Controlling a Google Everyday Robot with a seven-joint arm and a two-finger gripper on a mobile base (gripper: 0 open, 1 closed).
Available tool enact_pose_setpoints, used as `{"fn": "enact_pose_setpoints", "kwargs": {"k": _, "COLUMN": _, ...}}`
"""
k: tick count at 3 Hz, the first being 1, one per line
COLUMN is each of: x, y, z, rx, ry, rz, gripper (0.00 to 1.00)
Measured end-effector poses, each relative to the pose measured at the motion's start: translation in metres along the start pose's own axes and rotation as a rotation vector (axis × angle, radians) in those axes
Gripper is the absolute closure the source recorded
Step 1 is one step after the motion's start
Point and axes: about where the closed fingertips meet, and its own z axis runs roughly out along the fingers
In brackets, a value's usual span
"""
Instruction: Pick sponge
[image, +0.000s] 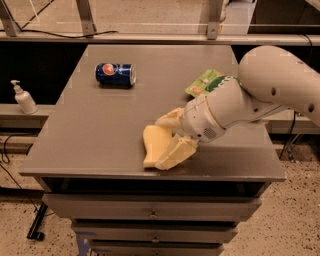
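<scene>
The pale yellow sponge (152, 146) lies flat near the front edge of the grey table (100, 130), right of its middle. My gripper (161, 143) reaches in from the right on the white arm (250, 100). Its cream-yellow fingers are spread. One finger (169, 120) lies past the sponge's far edge, and the other finger (176, 153) lies over its near right part. The sponge sits between them, still on the table. Its right side is hidden behind the fingers.
A blue Pepsi can (115, 74) lies on its side at the back left of the table. A green snack bag (204, 83) lies at the back right, partly behind the arm. A white pump bottle (23, 98) stands off the table to the left. Drawers sit under the table front.
</scene>
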Motion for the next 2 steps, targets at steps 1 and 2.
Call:
{"fn": "enact_pose_setpoints", "kwargs": {"k": 1, "x": 0.003, "y": -0.001, "z": -0.002, "rx": 0.002, "ry": 0.016, "rz": 0.012, "gripper": 0.64}}
{"fn": "enact_pose_setpoints", "kwargs": {"k": 2, "x": -0.008, "y": -0.008, "z": -0.018, "rx": 0.021, "ry": 0.032, "rz": 0.0, "gripper": 0.87}}
